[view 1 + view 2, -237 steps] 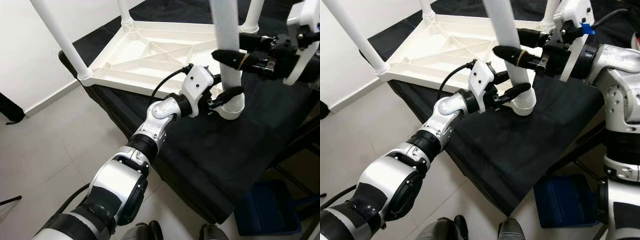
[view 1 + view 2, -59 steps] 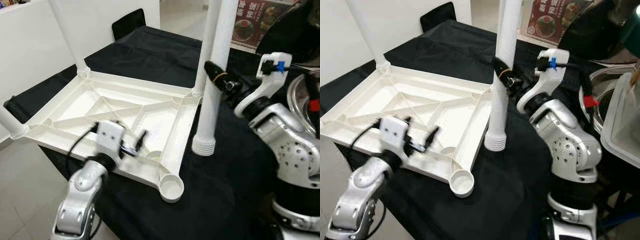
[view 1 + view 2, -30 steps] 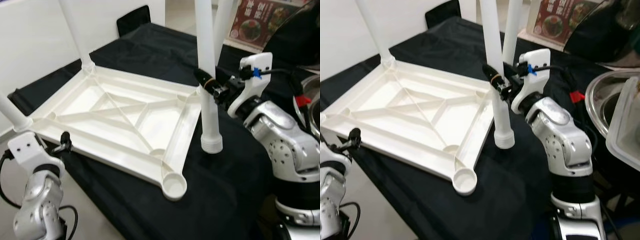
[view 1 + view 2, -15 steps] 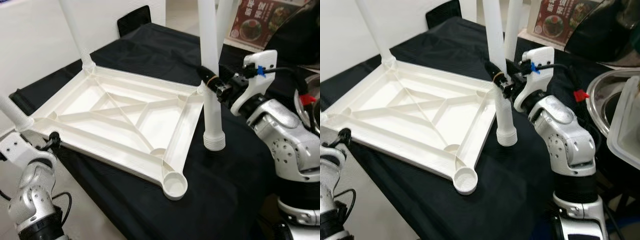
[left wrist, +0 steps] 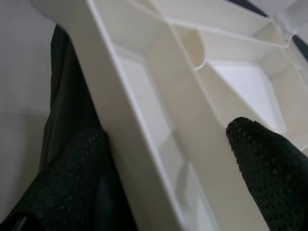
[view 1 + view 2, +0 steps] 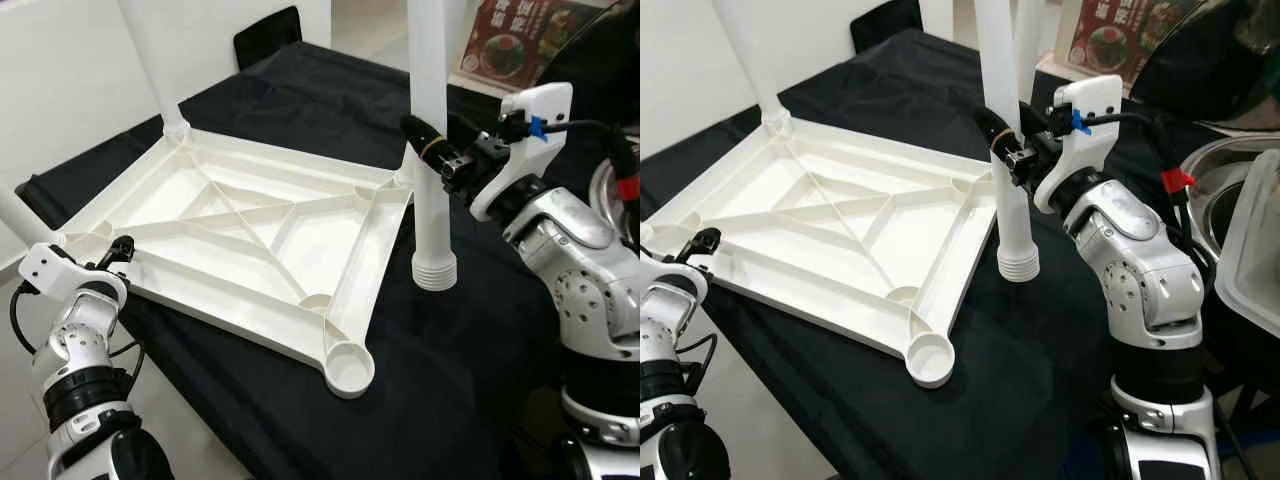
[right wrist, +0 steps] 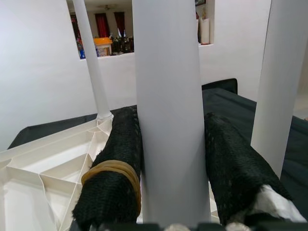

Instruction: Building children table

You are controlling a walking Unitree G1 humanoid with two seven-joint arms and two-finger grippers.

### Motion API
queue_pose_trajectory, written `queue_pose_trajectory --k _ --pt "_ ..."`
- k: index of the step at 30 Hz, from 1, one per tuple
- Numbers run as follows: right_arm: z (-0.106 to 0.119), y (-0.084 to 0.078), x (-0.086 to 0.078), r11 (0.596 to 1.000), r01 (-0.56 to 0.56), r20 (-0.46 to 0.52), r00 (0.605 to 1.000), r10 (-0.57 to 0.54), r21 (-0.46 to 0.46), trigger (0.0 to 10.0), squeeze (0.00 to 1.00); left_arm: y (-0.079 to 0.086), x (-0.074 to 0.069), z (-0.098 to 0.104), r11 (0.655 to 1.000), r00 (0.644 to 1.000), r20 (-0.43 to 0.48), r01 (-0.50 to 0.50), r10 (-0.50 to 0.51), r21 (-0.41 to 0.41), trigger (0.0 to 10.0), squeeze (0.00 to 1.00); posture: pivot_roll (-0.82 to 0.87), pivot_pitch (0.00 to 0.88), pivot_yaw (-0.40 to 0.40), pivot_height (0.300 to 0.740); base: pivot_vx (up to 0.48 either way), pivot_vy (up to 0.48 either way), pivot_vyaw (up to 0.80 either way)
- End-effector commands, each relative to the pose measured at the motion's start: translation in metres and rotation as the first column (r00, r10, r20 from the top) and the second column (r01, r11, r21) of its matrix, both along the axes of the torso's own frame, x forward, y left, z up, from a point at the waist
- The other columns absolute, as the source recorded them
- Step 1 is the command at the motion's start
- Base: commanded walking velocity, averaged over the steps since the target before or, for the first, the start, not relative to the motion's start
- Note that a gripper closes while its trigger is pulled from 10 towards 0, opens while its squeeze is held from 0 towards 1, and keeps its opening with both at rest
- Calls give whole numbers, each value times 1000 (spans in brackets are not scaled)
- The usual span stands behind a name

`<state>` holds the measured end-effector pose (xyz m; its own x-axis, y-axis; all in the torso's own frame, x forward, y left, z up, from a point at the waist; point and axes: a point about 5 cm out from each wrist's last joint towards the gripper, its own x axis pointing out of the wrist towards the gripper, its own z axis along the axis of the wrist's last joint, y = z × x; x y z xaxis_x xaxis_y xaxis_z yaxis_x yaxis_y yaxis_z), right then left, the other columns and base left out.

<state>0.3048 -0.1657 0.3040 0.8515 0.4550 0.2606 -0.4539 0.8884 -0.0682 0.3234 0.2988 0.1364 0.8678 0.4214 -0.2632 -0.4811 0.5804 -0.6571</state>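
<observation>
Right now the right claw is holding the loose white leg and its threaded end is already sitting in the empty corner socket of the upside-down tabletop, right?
Not quite. The right claw does hold the leg, but in the right eye view its threaded end hangs above the black cloth beside the tabletop, apart from the empty socket.

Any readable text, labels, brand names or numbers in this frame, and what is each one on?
Poster behind the black-draped table: printed characters beside a food picture, too small and blurred to read.
White table top, loose leg, both robot hands: no lettering I can see.

no readable text, red poster [image 6: 512, 48] behind the table (its characters too small to make out)
</observation>
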Motion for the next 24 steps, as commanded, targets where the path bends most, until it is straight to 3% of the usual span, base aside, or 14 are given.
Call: queue_pose_trajectory --k 1,4,5,6,8,10,11,13,17,18,22,23,24 --pt "7 2 -5 1000 -10 17 1000 10 -6 10000 0 8 -1 -4 1000 1000 0 -24 24 -16 10000 0 -114 219 -1 740 0 0 0" --pt "7 2 -5 1000 -11 17 1000 11 -5 10000 0 9 0 -3 999 1000 4 -27 27 -17 10000 0 -114 219 -1 740 0 0 0" --pt "8 2 -5 1000 -12 17 1000 12 -6 10000 0 8 3 2 1000 999 34 -13 14 -15 10000 0 -118 228 -3 740 0 0 0" --pt "8 3 -5 1000 -13 15 1000 13 -8 10000 0 2 16 20 999 990 132 50 -48 -9 10000 0 -127 239 -7 740 0 0 0" --pt "8 3 -5 1000 -13 15 1000 13 -8 10000 0 2 16 20 999 990 132 50 -48 -9 10000 0 -127 239 -7 740 0 0 0" --pt "10 4 -6 1000 -16 11 1000 16 -9 10000 0 -9 34 49 988 952 265 150 -152 26 10000 0 -134 247 -5 740 0 0 0" --pt "10 4 -6 1000 -16 11 1000 16 -9 10000 0 -9 34 49 988 952 265 150 -152 26 10000 0 -134 247 -5 740 0 0 0" --pt "11 4 -8 1000 -16 7 1000 16 -9 10000 0 -20 49 71 966 905 337 245 -258 83 10000 0 -142 252 -1 740 0 0 0" --pt "11 4 -8 1000 -15 3 1000 15 -8 10000 0 -24 54 76 955 891 344 276 -296 107 10000 0 -146 255 1 740 0 0 0" --pt "12 5 -9 1000 -14 0 1000 14 -7 10000 0 -32 59 80 935 866 352 329 -355 133 10000 0 -147 257 0 740 0 0 0" --pt "11 6 -8 1000 -10 -2 1000 10 -10 10000 0 -43 64 80 905 830 361 398 -425 151 10000 0 -150 255 -1 740 0 0 0" --pt "12 6 -8 1000 -4 0 1000 4 -6 10000 0 -49 66 81 878 814 332 424 -477 221 10000 0 -155 246 2 740 0 0 0" --pt "12 6 -8 1000 -4 0 1000 4 -6 10000 0 -49 66 81 878 814 332 424 -477 221 10000 0 -155 246 2 740 0 0 0"
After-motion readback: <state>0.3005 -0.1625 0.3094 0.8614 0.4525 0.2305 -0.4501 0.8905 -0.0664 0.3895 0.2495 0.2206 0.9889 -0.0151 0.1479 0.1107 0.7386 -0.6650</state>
